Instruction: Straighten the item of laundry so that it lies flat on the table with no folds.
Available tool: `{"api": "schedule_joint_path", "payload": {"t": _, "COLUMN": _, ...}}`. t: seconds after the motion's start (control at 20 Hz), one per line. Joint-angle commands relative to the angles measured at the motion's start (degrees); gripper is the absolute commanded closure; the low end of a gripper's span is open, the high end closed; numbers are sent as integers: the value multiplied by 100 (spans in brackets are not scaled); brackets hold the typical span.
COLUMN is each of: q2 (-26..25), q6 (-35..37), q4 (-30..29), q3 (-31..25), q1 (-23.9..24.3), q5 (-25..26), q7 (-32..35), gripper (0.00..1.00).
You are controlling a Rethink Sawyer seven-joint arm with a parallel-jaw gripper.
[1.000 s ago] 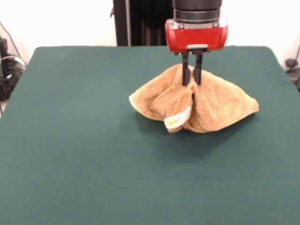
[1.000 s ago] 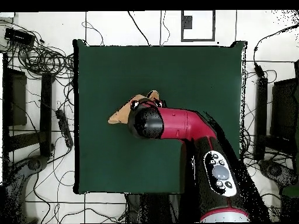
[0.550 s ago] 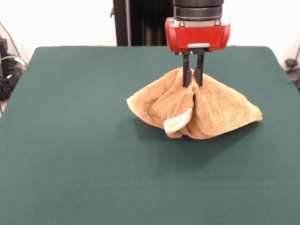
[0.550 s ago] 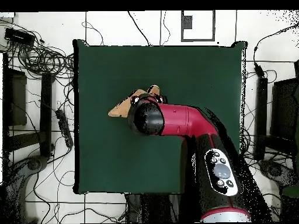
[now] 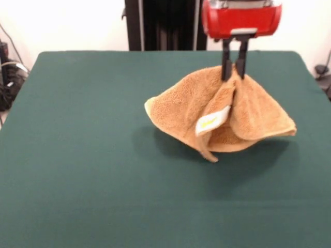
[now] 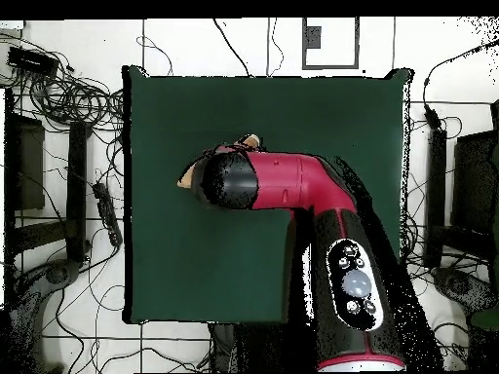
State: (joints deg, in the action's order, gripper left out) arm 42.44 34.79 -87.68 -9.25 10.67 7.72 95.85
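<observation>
- Black cables and dark gear (image 5: pixel 9 77) sit past the left edge of the table in the front view; the overhead view shows loops of cable (image 6: pixel 68 97) on the pale floor on that side as well.
- The large rectangular table with its dark green felt-like top (image 5: pixel 93 170) fills most of the front view; its left half carries nothing but the cloth.
- The small orange-tan terry towel (image 5: pixel 181 111) is right of centre in the front view, toward the far half of the table, pulled up into a tent shape from a point at its top.
- The towel's left corner (image 5: pixel 149 107) juts out to the left, and a lower tip (image 5: pixel 211 156) points down toward the table; whether that tip touches the cloth cannot be told.
- A small white tag with a yellow mark (image 5: pixel 212 121) shows on a fold at the front of the towel.
- The gripper (image 5: pixel 234 67) has its two thin black fingers (image 5: pixel 226 62) pressed close together, pinching the towel's peak between them; above them is its red body (image 5: pixel 241 19).
- The towel's right corner (image 5: pixel 287 129) spreads out to the right, low by the table.
- From overhead, the red and black arm (image 6: pixel 292 185) covers most of the towel; only orange slivers (image 6: pixel 185 178) show at its left end and at its top, beyond the arm.
</observation>
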Motion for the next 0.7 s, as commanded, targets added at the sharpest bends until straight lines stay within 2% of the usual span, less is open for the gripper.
{"api": "schedule_joint_path", "payload": {"t": 0.05, "q2": 40, "q6": 1087, "q4": 711, "q3": -460, "q1": -323, "q5": 88, "q7": -63, "gripper": 100}}
{"api": "schedule_joint_path", "payload": {"t": 0.25, "q2": 271, "q6": 568, "q4": 145, "q3": -454, "q1": -240, "q5": 51, "q7": 88, "gripper": 100}}
{"api": "schedule_joint_path", "payload": {"t": 0.7, "q2": 174, "q6": 909, "q4": 497, "q3": -480, "q1": -342, "q5": 132, "q7": 79, "gripper": 100}}
